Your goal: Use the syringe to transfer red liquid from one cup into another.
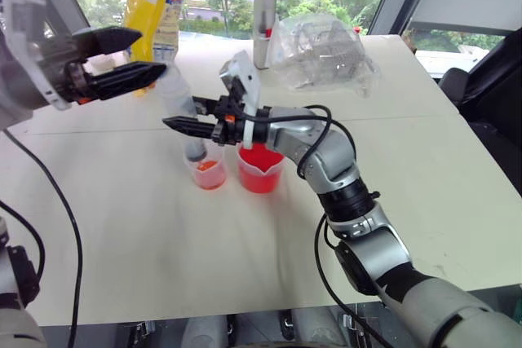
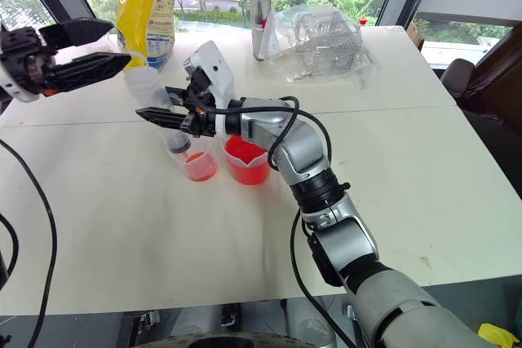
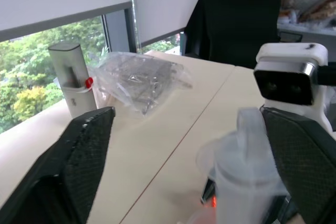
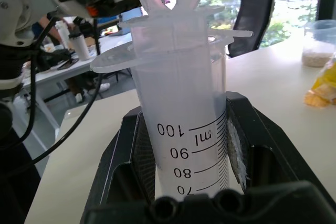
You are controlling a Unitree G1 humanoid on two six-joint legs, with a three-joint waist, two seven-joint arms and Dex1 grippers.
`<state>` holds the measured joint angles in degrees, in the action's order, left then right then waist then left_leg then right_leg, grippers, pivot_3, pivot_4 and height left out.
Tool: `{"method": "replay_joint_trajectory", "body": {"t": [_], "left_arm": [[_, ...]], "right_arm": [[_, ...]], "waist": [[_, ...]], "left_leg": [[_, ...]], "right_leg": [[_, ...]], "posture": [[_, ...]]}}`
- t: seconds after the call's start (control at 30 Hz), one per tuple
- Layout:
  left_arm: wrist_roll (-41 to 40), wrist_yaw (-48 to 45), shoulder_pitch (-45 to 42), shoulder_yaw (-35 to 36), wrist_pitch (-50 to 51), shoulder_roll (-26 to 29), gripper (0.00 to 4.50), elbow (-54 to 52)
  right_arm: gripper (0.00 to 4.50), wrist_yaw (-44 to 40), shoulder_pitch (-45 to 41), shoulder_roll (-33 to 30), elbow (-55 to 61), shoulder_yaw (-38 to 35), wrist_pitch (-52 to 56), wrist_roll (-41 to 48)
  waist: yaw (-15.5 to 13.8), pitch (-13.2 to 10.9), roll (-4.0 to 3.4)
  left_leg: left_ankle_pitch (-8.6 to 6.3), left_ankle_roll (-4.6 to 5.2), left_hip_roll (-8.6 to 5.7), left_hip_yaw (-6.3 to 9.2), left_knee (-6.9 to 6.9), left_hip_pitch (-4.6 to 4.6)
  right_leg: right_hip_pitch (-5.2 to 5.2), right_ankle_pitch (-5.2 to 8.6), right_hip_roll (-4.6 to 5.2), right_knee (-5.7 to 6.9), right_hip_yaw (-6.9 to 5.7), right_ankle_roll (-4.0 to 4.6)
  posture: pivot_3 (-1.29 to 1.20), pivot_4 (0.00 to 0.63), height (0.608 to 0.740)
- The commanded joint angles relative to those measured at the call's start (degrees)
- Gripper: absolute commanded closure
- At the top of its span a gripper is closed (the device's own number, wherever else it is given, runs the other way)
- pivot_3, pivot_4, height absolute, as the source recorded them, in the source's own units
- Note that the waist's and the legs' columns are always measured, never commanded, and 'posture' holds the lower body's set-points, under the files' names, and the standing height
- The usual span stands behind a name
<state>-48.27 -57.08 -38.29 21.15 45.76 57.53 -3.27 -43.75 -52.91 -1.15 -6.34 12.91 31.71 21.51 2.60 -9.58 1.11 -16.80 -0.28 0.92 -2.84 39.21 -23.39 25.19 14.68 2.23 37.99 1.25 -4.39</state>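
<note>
while the left claw (image 1: 134, 55) hangs released, both fingers spread just beside the plunger top, the right claw (image 1: 200, 124) grips the syringe (image 1: 181, 116) by its barrel, holding it upright. directly below that claw the syringe's tip dips into the small cup (image 1: 210, 174), which shows a little red liquid (image 1: 209, 169). just right of it, under the right wrist, stands the beaker (image 1: 260, 168), bright red. risk, as i judge it: a sideways nudge from the right claw could tip the light cup, or a clumsy left regrasp could spill it.

The syringe (image 1: 184, 116) stands in the narrow cup (image 1: 209, 174), just left of the beaker (image 1: 260, 169).
</note>
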Motion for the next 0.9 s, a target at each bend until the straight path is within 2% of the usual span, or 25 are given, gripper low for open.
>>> {"method": "replay_joint_trajectory", "body": {"t": [0.03, 0.17, 0.3, 0.53, 0.67, 0.77, 0.9], "left_arm": [[-2.75, 0.87, 0.14, 4.65, 1.48, 0.93, 0.01, -0.81], [-4.87, 2.16, 0.92, 6.41, 3.11, 0.19, 0.01, -1.93], [-3.95, 1.59, 6.09, 6.69, 2.33, 0.41, 0.01, -5.19], [0.62, -0.42, 10.76, 5.82, -3.05, 0.96, 0.01, -4.25], [1.46, -0.54, 11.72, 3.44, -4.64, -0.93, 0.01, -6.01], [3.40, -0.81, 12.52, 1.25, -6.45, -1.47, 0.01, -6.91], [4.18, -0.92, 13.16, -1.21, -8.05, -3.31, 0.01, -8.18]], "right_arm": [[3.04, 0.17, -1.97, 0.55, 2.75, -1.38, -0.90, 0.96], [3.04, 0.15, -2.35, 0.42, 2.07, -1.63, -1.17, 0.77], [3.04, 1.21, -4.31, 0.11, 2.21, -3.79, 0.64, 2.09], [3.04, 9.38, -12.06, -2.79, 5.17, -12.48, 12.38, 6.64], [3.04, 16.85, -19.26, -8.25, 0.20, -19.68, 20.59, 7.30], [3.04, 20.11, -22.40, -13.72, -3.96, -22.50, 28.04, 7.05], [3.04, 21.34, -22.90, -23.23, -9.84, -19.00, 38.54, 3.18]], "waist": [[-0.02, 0.00, 0.00], [-0.07, 0.00, 0.00], [-0.02, 0.00, 0.00], [-0.04, -0.02, -0.03], [-0.17, -0.01, -0.01], [-0.04, 0.00, 0.01], [-0.02, -0.01, -0.02]], "left_leg": [[0.00, 0.00, 0.00, 0.00, 0.00, 0.00], [0.00, 0.00, -0.07, 0.00, 0.00, 0.00], [0.00, 0.00, -0.12, 0.00, 0.00, 0.00], [0.00, -0.02, -0.11, 0.02, -0.07, -0.01], [0.00, -0.03, -0.16, 0.05, -0.10, -0.04], [0.00, -0.03, -0.21, 0.07, -0.17, -0.04], [-0.01, -0.03, -0.21, 0.05, -0.42, -0.06]], "right_leg": [[0.01, 0.00, 0.01, 0.00, -0.02, 0.00], [-0.01, 0.00, 0.12, -0.01, -0.04, 0.00], [-0.01, 0.00, 0.20, -0.01, -0.05, 0.00], [0.04, 0.02, 0.29, -0.02, -0.08, 0.06], [0.05, 0.05, 0.43, -0.05, -0.13, 0.16], [0.02, 0.13, 0.53, -0.14, -0.15, 0.35], [0.04, 0.12, 0.56, -0.39, -0.15, 0.40]], "posture": [[0.00, 0.150, 0.740], [0.00, 0.150, 0.740], [0.00, 0.150, 0.740], [0.00, 0.150, 0.740], [0.00, 0.150, 0.740], [0.00, 0.150, 0.740], [0.00, 0.150, 0.740]]}}
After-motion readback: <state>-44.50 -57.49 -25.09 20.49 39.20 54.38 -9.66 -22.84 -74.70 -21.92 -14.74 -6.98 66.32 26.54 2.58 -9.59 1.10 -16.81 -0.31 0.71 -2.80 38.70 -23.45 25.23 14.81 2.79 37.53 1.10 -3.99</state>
